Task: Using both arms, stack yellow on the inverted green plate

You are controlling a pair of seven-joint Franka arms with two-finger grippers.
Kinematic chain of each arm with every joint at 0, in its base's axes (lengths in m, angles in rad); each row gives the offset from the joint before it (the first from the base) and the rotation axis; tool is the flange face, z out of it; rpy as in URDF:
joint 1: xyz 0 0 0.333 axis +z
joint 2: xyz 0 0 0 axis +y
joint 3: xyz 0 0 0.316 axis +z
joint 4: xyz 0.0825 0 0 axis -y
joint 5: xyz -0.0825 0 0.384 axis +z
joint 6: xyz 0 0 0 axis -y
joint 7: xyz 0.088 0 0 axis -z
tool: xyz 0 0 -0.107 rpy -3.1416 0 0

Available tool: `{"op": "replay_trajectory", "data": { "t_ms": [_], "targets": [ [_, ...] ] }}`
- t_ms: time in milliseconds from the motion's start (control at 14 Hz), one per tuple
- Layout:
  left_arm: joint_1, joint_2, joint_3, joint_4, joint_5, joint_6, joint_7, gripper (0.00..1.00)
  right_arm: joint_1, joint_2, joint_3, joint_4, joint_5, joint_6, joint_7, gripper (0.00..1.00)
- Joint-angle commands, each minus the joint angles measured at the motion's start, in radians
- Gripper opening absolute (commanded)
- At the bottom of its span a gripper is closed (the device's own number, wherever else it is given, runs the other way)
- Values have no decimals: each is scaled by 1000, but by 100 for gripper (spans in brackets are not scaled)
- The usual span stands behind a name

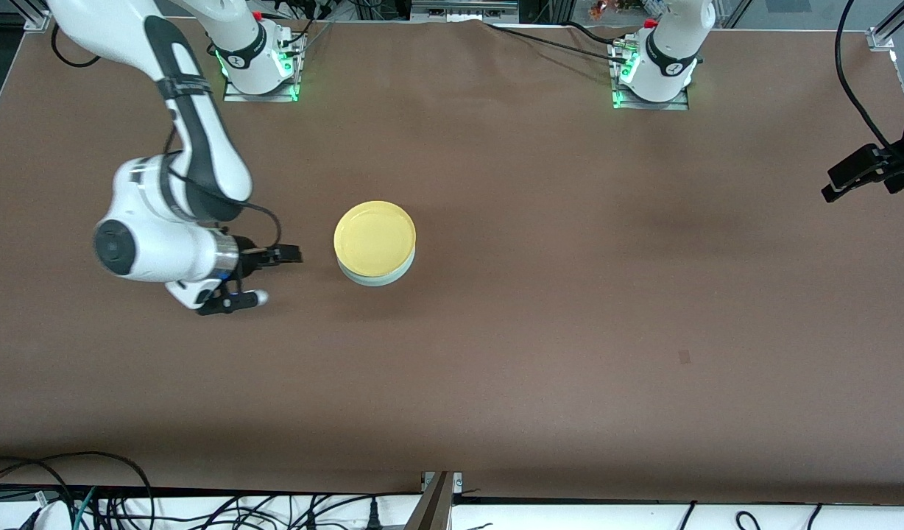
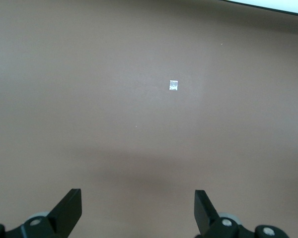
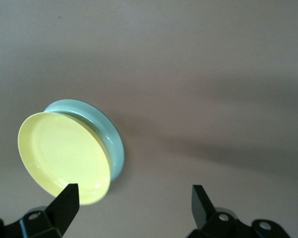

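- The stacked yellow (image 1: 375,237) on the green plate (image 1: 378,277) was the only thing standing on the brown counter (image 1: 540,331), nearer the right arm's end.
- The right gripper (image 1: 264,276) hung just beside the stack, apart from it, its jaws spread wide; bare counter lay between them.
- The counter nearer the front camera than the stack lay open across its width.
- The left gripper (image 1: 838,184) hung high over the left arm's end, well apart from the stack, jaws spread.
- Below the left gripper (image 2: 138,208) there was only a small pale mark (image 2: 173,85) on the counter.
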State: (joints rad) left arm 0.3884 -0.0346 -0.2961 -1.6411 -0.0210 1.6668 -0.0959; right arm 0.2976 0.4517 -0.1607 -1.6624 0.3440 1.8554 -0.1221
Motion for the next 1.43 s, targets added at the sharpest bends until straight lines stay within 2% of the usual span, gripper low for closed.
{"op": "replay_trajectory", "data": {
  "t_ms": [0, 143, 214, 286, 357, 500, 643, 857, 1071, 1357],
  "targets": [
    [7, 7, 0, 21, -27, -4, 18, 100, -29, 13, -51, 105, -2, -132, -30, 100],
    [7, 7, 0, 21, -27, -2, 18, 100, -66, 5, -60, 177, -13, -249, -31, 100],
    [7, 7, 0, 21, -27, -2, 18, 100, -69, -10, -60, 194, -66, -283, -31, 100],
    [6, 7, 0, 21, -27, -4, 18, 100, -75, -60, -54, 194, -142, -291, -28, 100],
    [6, 7, 0, 21, -27, -4, 18, 100, -75, -112, -53, 182, -173, -303, -27, 100],
    [6, 7, 0, 21, -27, -2, 18, 100, -89, -201, -51, 176, -191, -352, -31, 100],
    [6, 7, 0, 21, -27, -2, 18, 100, -104, -308, -51, 175, -261, -386, -30, 100],
    [7, 9, 0, 21, -27, -2, 18, 100, -155, -412, -45, 162, -270, -392, -31, 100],
    [6, 9, 0, 21, -27, -2, 18, 100, -166, -418, -42, 174, -293, -462, -30, 100],
    [6, 9, 0, 21, -27, -2, 18, 100, -155, -406, -25, 181, -306, -482, -30, 100]
  ]
}}
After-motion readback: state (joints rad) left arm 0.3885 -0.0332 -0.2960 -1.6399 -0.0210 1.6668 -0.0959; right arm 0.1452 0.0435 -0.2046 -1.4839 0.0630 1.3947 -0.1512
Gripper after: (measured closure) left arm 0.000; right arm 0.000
